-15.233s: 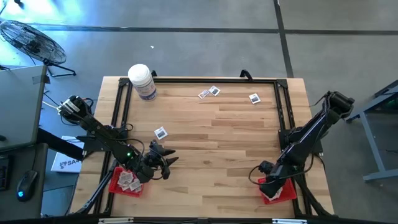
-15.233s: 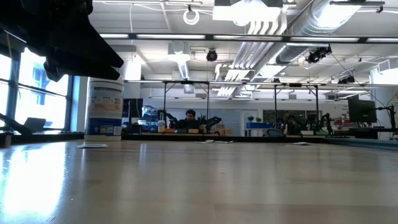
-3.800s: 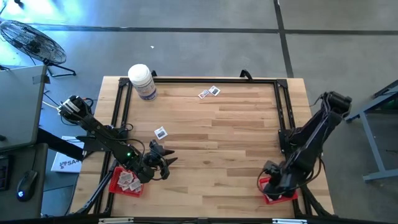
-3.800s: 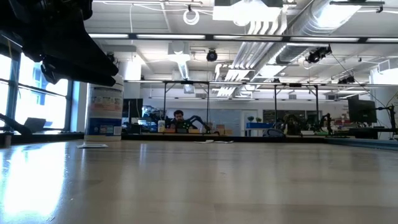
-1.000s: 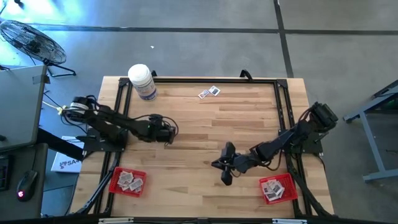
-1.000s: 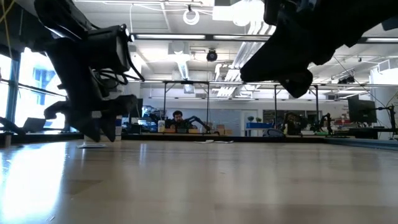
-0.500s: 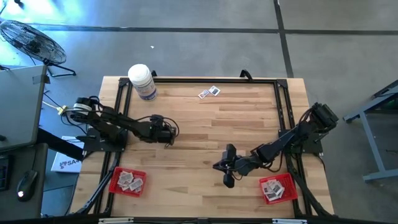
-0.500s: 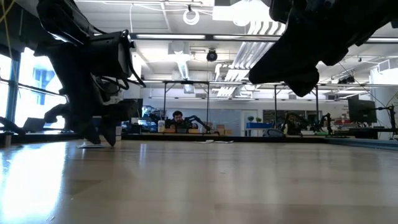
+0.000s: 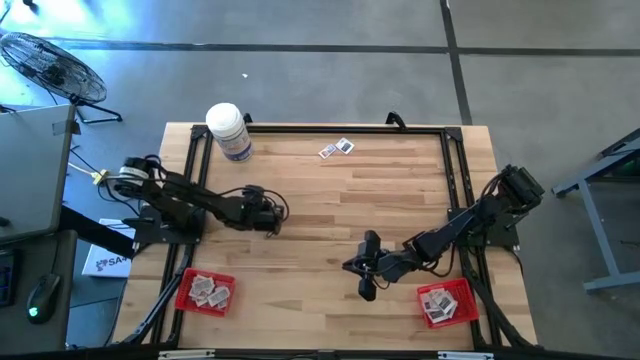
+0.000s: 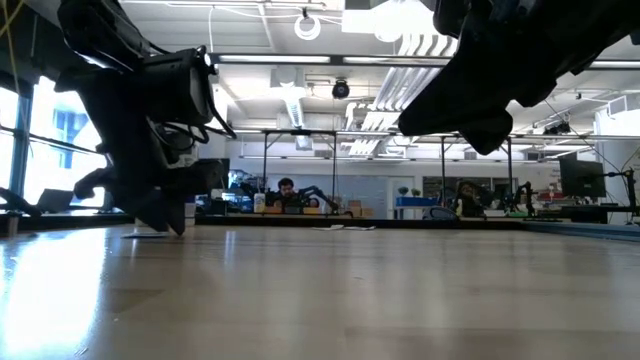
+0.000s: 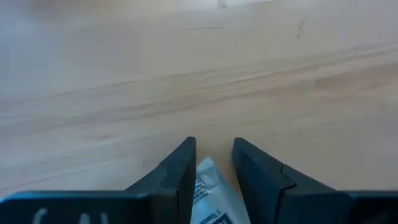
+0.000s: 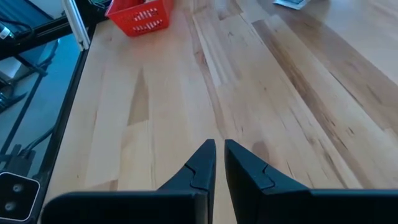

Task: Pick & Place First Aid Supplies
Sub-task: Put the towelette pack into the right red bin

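Packet between open fingers at the left side of the table

Packet (image 11: 208, 199), white with dark print, sits between the two dark fingers (image 11: 177, 177) of the left gripper (image 9: 272, 215), which are still part open around it low over the wooden table (image 9: 330, 220), on the left half and about midway along its depth. Two more packets (image 9: 336, 148) lie side by side near the far edge, well apart from both arms. At the near left corner a red tray (image 9: 205, 291) holds several packets; a second red tray (image 9: 442, 302) at the near right corner holds a few too. The right gripper (image 9: 365, 270) hangs over bare wood near the table's middle, towards the near edge, its fingers (image 12: 198, 168) drawn almost together with only a slim gap and nothing between them. A large white bottle (image 9: 228, 131) stands at the far left corner. Across the room, a person (image 10: 287, 190) sits behind a distant bench.
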Robot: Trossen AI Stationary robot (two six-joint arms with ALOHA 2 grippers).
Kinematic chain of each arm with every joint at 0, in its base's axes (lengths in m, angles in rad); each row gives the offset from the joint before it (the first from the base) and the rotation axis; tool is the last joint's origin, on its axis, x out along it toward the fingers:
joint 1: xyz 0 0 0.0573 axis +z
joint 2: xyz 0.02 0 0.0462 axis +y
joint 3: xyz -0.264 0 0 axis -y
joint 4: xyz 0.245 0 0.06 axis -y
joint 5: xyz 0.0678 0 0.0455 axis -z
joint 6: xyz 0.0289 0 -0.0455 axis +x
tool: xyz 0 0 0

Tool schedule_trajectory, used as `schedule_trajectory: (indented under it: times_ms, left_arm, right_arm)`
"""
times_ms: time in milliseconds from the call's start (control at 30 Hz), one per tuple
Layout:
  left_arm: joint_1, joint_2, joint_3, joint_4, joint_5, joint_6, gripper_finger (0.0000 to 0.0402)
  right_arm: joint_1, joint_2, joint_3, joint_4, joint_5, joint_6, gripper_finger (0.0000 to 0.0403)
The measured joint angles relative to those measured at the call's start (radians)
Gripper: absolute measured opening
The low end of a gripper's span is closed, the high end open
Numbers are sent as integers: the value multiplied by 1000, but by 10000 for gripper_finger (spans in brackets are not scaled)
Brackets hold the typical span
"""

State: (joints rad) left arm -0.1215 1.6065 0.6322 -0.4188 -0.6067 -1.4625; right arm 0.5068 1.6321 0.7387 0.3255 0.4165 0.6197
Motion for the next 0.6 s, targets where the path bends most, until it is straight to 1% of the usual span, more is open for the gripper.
schedule_trajectory:
  times_ms: [100, 233, 400, 467, 600]
  left_arm:
    - [-36, 3, 23, -1, -21, 0, 105]
    - [-86, 4, 61, 39, 29, 8, 105]
    - [-118, 4, 92, 41, 56, 45, 105]
    - [-117, 4, 101, 19, 54, 67, 105]
    - [-115, 4, 138, -79, 46, 94, 105]
  right_arm:
    - [-1, 0, 0, 0, 1, 0, 28]
    - [-3, 0, 0, 0, 4, 0, 28]
    - [-3, 0, 0, 0, 8, 0, 28]
    - [-3, 0, 0, 0, 8, 0, 28]
    - [-3, 0, 0, 0, 7, 0, 28]
